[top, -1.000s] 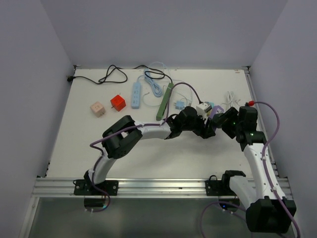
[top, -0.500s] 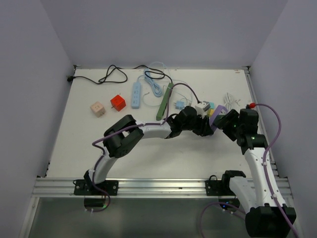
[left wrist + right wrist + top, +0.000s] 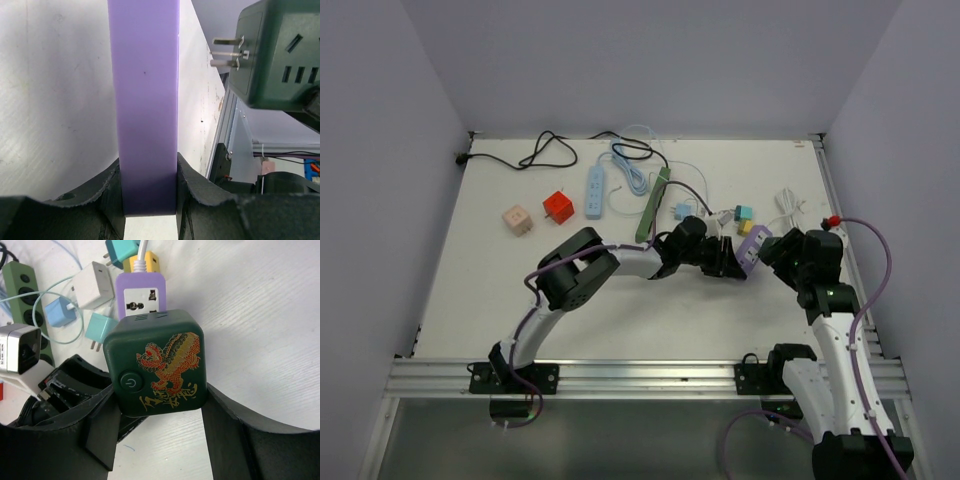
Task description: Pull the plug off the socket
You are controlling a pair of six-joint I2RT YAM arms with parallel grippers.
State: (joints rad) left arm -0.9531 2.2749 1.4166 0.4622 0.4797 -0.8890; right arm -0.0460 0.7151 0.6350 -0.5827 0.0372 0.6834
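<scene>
— What is entered for the worktop (image 3: pixel 620 310), from the left?

— One black cable (image 3: pixel 535 152), one pink cube (image 3: pixel 515 218) and one red cube (image 3: pixel 557 207) are listed. Two power strips follow: one blue strip (image 3: pixel 595 191) and one green strip (image 3: pixel 652 205). Past these, five small adapters are counted in the right wrist view: one white adapter (image 3: pixel 92 285), one light blue adapter (image 3: pixel 60 311), one mint adapter (image 3: pixel 100 326), one teal adapter (image 3: pixel 120 250) and one yellow adapter (image 3: pixel 145 262). One white cable (image 3: pixel 788 205) is noted at the far right.

— How are the pincers recorded?

— The left pincer (image 3: pixel 148 185) is closed on one purple socket strip (image 3: pixel 145 100), which is gripped by its socket face and its back. The right pincer (image 3: pixel 162 410) is clamped on one dark green plug cube (image 3: pixel 160 370). The cube is held just beside the socket strip and apart from it. Its metal pins are seen bare in the left wrist view.

— Is any writing logged?

— On the cube, one red-and-gold beast emblem is recorded, with one row of gold characters beneath it. The characters are too stylised to be read. One power symbol is marked on a round button at the cube's left.
</scene>
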